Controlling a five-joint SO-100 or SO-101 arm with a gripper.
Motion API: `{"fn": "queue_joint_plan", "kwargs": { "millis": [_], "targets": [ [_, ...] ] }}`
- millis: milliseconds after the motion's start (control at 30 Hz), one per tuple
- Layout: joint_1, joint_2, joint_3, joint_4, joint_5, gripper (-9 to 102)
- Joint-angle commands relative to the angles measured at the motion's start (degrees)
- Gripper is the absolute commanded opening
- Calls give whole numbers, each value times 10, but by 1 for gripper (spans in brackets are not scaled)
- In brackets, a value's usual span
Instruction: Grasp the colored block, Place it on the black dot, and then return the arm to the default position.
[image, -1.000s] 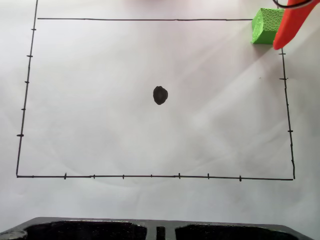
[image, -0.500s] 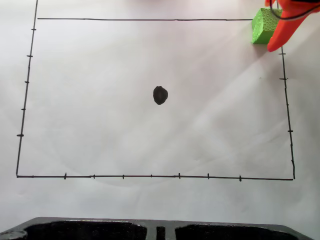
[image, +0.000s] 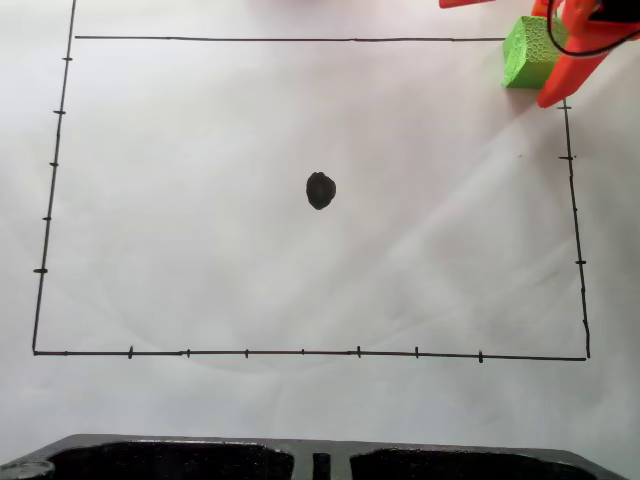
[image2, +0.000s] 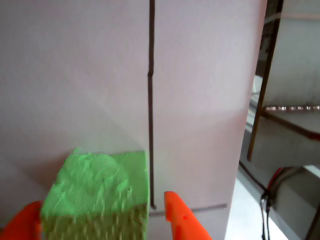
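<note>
My hand (image2: 105, 220) was down at the block (image2: 100, 192), fingers spread to either side of it and not yet pinching. In the wrist view one orange fingertip (image2: 182, 217) stood just to the right of the green cube with a sliver of paper showing between them, and the other poked up at the cube's lower left corner, so close that I could not tell whether it touched. I held the hand that way, I judge, because the cube had to sit squarely between the fingers before I squeezed; foam gives, and a lopsided pinch could have twisted it out.

In the fixed view the block (image: 527, 52) lay at the top right corner of the drawn frame, right where the border lines meet, resting flat on the paper (image: 200, 200) that covered the worktop. My hand (image: 545, 60) came in over it from the upper right, one finger (image: 557, 85) slanting down along the cube's right side and hiding that edge.

The dot (image: 320, 190) sat near the middle of the frame, well apart from the block, down and to the left in the fixed view, with bare paper between them. Along the bottom edge of that view ran a dark tray-like rim (image: 300, 450), well clear of it all.

The grasp looked like the step in hand; carrying, placing and pulling back were all still undone.
</note>
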Motion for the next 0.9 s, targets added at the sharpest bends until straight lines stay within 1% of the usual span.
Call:
{"fn": "queue_joint_plan", "kwargs": {
  "millis": [0,533,767,867],
  "targets": [
    [10,2,-20,0,-11,28],
    [29,4,-26,-2,-42,14],
    [58,43,-26,17,-74,9],
    [78,61,-24,21,-88,8]
  ]
}}
